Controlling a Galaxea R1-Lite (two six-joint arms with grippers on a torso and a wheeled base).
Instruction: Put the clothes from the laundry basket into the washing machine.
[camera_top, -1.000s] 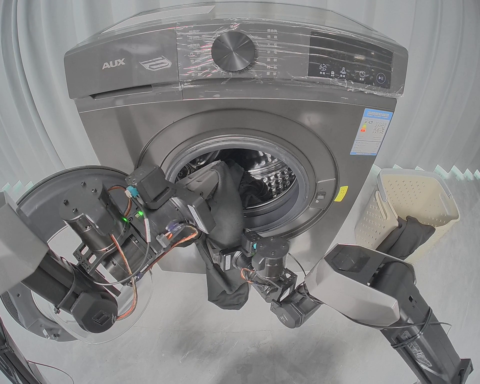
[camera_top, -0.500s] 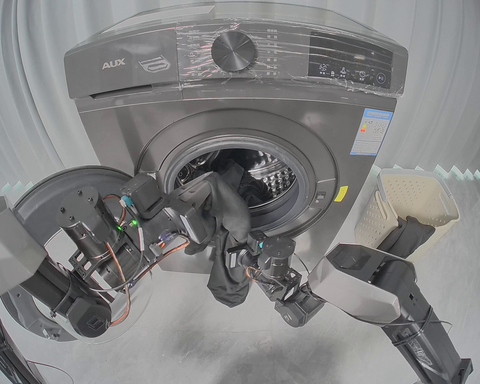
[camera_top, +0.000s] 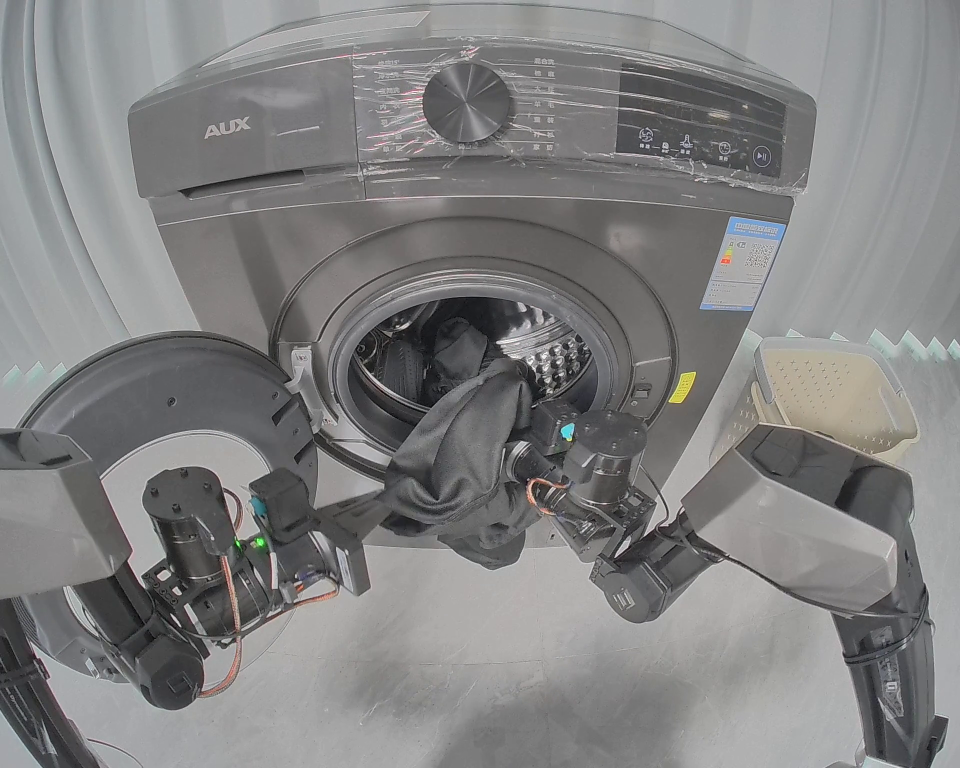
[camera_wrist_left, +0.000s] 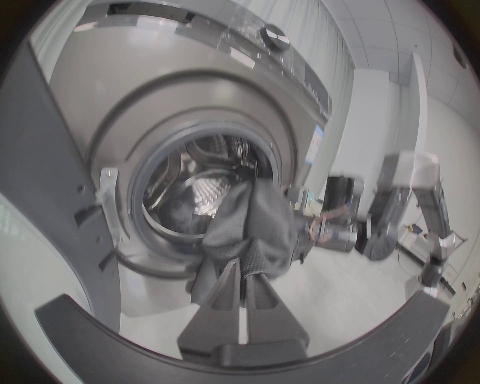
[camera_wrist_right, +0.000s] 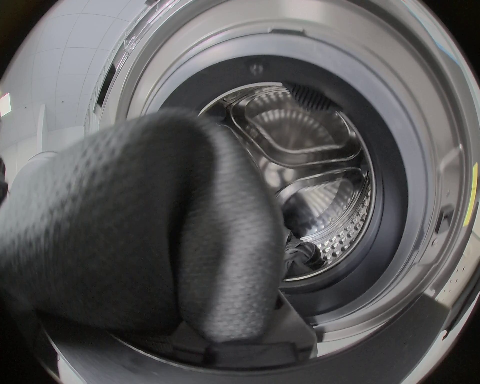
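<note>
A dark grey garment (camera_top: 460, 450) lies over the lower lip of the washing machine's (camera_top: 450, 200) round opening, part inside the drum and part hanging in front. My left gripper (camera_top: 385, 503) sits low, left of the opening, shut on the garment's lower edge (camera_wrist_left: 252, 250). My right gripper (camera_top: 515, 465) is pressed into the garment from the right, just below the opening, and the cloth (camera_wrist_right: 150, 225) covers it. More dark clothes (camera_top: 455, 345) lie inside the drum (camera_wrist_right: 320, 200). The cream laundry basket (camera_top: 830, 385) stands to the machine's right.
The round machine door (camera_top: 150, 390) hangs open at the left, close behind my left arm. My right arm's grey upper link (camera_top: 800, 520) crosses in front of the basket. Bare grey floor (camera_top: 450, 650) spreads out below the opening.
My left gripper has dropped down and back from the drum mouth. My right gripper has risen toward the opening, lifting the garment's hanging part. The right arm now covers the basket's front.
</note>
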